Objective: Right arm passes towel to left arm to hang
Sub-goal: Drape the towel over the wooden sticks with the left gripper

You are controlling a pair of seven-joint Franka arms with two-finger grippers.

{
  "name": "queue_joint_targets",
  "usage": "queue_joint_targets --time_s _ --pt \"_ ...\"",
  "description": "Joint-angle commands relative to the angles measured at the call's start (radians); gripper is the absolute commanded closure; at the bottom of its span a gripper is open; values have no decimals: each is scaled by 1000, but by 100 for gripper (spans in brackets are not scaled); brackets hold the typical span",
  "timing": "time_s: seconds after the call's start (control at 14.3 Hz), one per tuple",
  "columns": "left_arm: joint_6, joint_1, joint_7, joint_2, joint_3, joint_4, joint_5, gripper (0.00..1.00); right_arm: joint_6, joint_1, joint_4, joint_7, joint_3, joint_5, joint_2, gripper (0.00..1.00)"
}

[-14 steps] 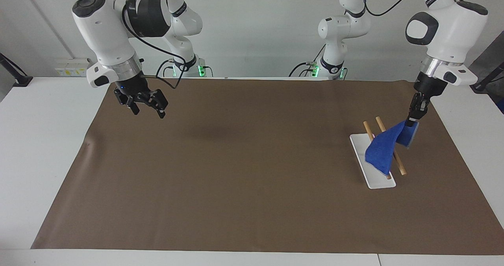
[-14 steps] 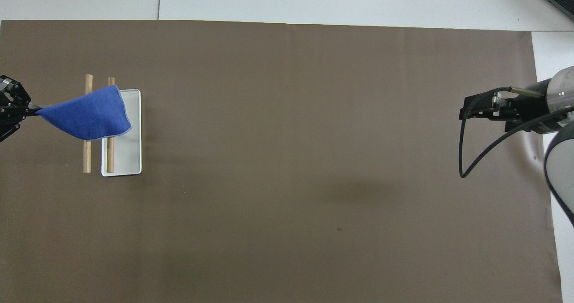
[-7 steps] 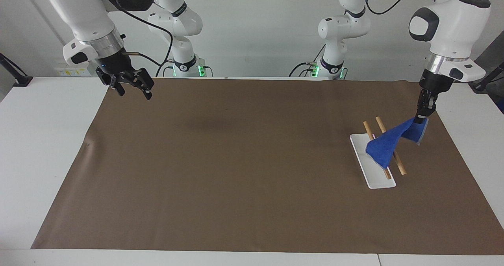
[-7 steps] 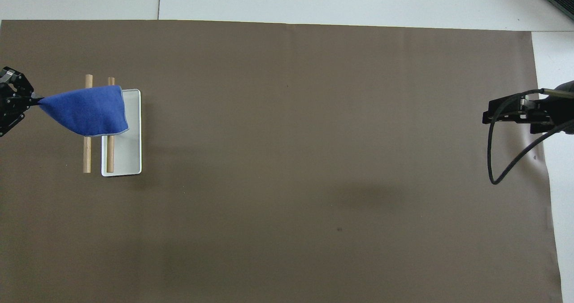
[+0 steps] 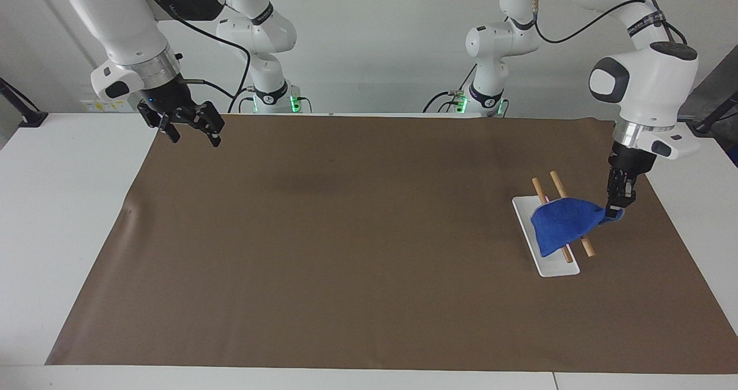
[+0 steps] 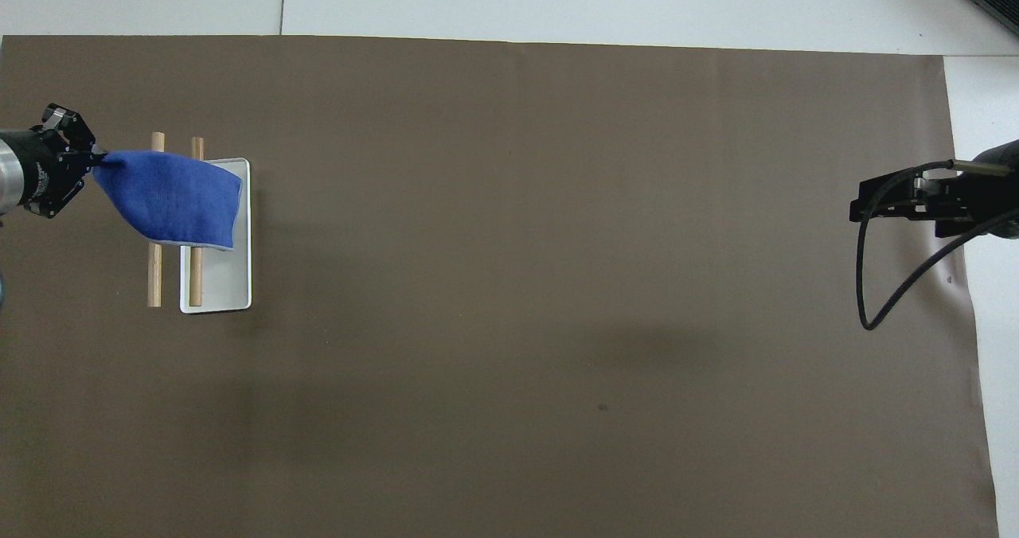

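While towel [image 5: 560, 224] drapes rack [image 5: 553, 263], brown mat [image 5: 346, 234] bare

The left arm [image 5: 646, 84] bends down from its raised elbow, wrist pointing almost straight down, and the left gripper [image 5: 617, 208] hangs low with its fingertips pinched together. The right arm [image 5: 124, 26] waits, held up at its own end of the table, wrist pointing down, and the right gripper [image 5: 193, 136] has its fingers spread wide with nothing between them.
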Motion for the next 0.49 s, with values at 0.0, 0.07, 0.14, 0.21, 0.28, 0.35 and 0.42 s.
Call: queue_joint_targets --time_s 0.0,0.07,0.14,0.21,0.28,0.35,0.42 --pt "47 -1 -26 20 0 -13 25 100 -30 -11 28 -51 3 -26 11 0" --pt "72 -1 -23 23 0 -25 25 100 -32 -3 30 -54 -2 -38 10 0" --pt "101 -1 -20 27 0 -41 25 100 -38 12 30 -55 -18 -50 11 0" --pt "118 -1 -22 27 0 -49 25 100 -38 38 30 -55 -46 -50 11 0" --pt "121 -1 -20 27 0 -50 25 100 -44 57 31 -55 -67 -47 11 0" --pt "123 0 -17 27 3 -56 25 92 -50 57 30 -54 -71 -41 8 0" --pt "123 0 -14 27 3 -55 25 67 -47 57 19 -54 -71 -41 4 0"
